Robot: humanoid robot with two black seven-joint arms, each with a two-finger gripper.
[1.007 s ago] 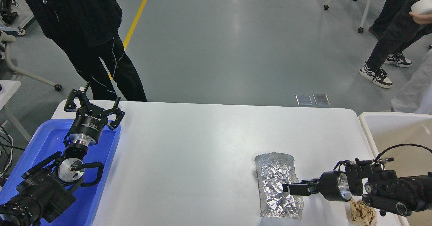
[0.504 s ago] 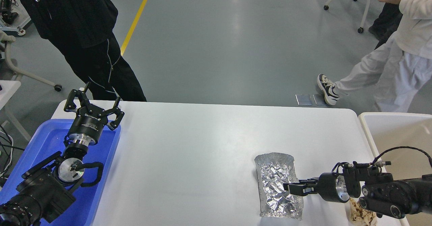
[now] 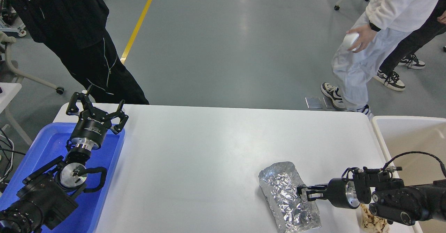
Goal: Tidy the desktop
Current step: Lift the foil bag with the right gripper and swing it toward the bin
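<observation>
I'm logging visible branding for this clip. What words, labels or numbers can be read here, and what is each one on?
Left gripper: a line of white lettering on its black wrist body, upside down and too small to read.
Foil sheet, desktop, blue tray, bin, right gripper: no text visible.

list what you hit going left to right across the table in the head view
blue tray → left gripper → bare desktop → foil sheet → right gripper → crumpled brown paper → beige bin
</observation>
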